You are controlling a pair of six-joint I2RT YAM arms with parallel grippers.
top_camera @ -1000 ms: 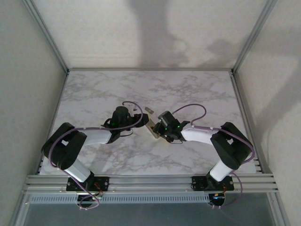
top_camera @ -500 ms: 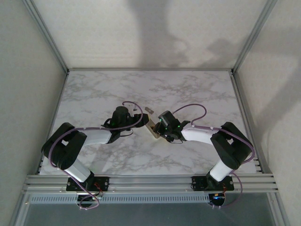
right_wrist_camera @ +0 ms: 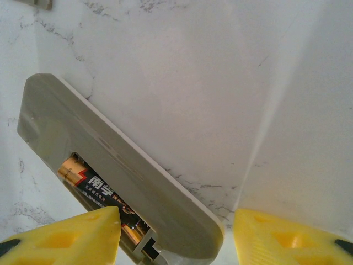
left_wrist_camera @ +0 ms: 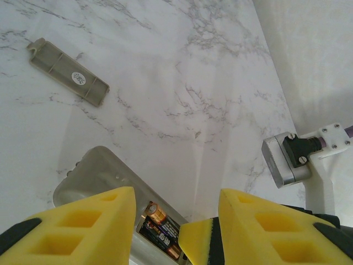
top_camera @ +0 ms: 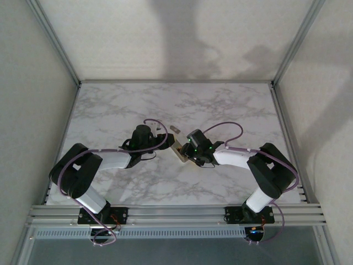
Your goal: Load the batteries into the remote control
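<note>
The remote control [right_wrist_camera: 138, 182] lies back-up on the marble between both arms, also seen from above [top_camera: 179, 153]. Two batteries [left_wrist_camera: 161, 227] sit side by side in its open compartment, dark with copper ends; one battery [right_wrist_camera: 91, 186] shows printed lettering. My left gripper [left_wrist_camera: 176, 210] is open, its yellow fingers [left_wrist_camera: 83, 226] standing on either side above the remote. My right gripper [right_wrist_camera: 176, 221] is open too and straddles the remote's rounded end, with a gap to the right finger [right_wrist_camera: 292, 237]. One right fingertip [left_wrist_camera: 201, 240] pokes in beside the batteries.
The detached grey battery cover [left_wrist_camera: 69, 72] lies flat on the marble beyond the remote, also visible from above [top_camera: 174, 128]. The right arm's grey wrist block [left_wrist_camera: 284, 160] hangs close to my left gripper. Metal frame posts and walls bound the table.
The right gripper has closed very slightly beside the remote. The left arm, remote and cover have stayed where they were.
</note>
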